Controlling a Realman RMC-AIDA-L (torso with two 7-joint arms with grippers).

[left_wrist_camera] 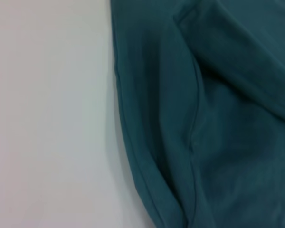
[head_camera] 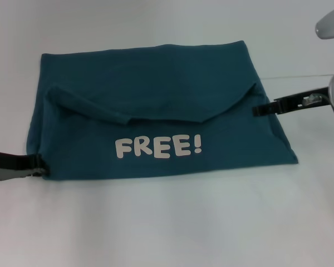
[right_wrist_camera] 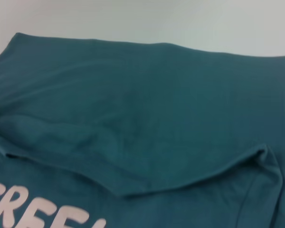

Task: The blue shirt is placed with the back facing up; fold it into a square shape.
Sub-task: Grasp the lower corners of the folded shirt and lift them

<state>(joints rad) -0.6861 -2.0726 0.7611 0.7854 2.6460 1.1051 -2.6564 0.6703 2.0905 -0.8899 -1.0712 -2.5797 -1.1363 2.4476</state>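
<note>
The left gripper (head_camera: 38, 166) sits low at the near left corner of the shirt, its black fingers touching the cloth there, but I can't tell if it's actually pinching anything or just resting next to it. The right gripper (head_camera: 260, 109) pokes in from the right side, tips touching the shirt's right edge about halfway up, and it's wide open, not clamped.

Between them is one large dark teal-blue cotton T-shirt (head_camera: 156, 89), lying folded into a wide rectangle in the middle of the white worktop (head_camera: 167, 228). One flap is folded over from the far side, with a curved edge running across the middle. Below that flap you can read white chunky lettering (head_camera: 157, 147): "FREE!". The right wrist view catches part of those letters too.
</note>
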